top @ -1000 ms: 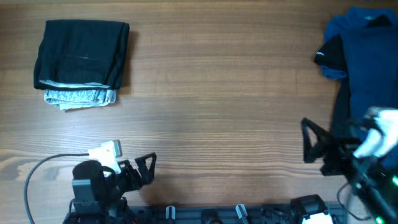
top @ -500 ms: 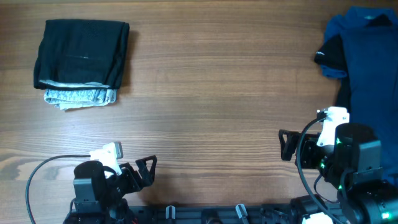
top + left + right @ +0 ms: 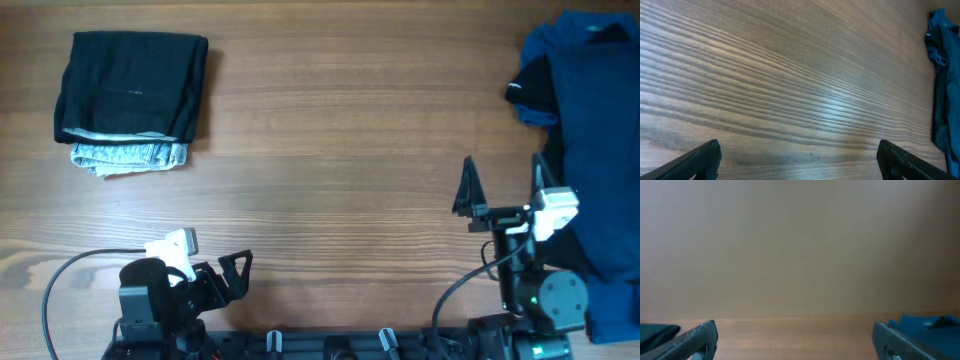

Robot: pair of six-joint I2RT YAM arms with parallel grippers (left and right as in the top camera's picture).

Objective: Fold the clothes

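Wooden table (image 3: 340, 130), brown, grain running left-right, fills the overhead frame. Upper left: folded black garment (image 3: 130, 85), stacked over a light-blue denim piece (image 3: 130, 155) whose edge shows just below it. Far right edge, upper to lower: crumpled royal-blue garment (image 3: 600, 120), running out of frame, a black piece (image 3: 535, 95) touching its left side. Middle of table bare wood.

Blue garment (image 3: 600, 130) cut by right edge, denim piece (image 3: 130, 157) mostly under black shorts (image 3: 130, 85)
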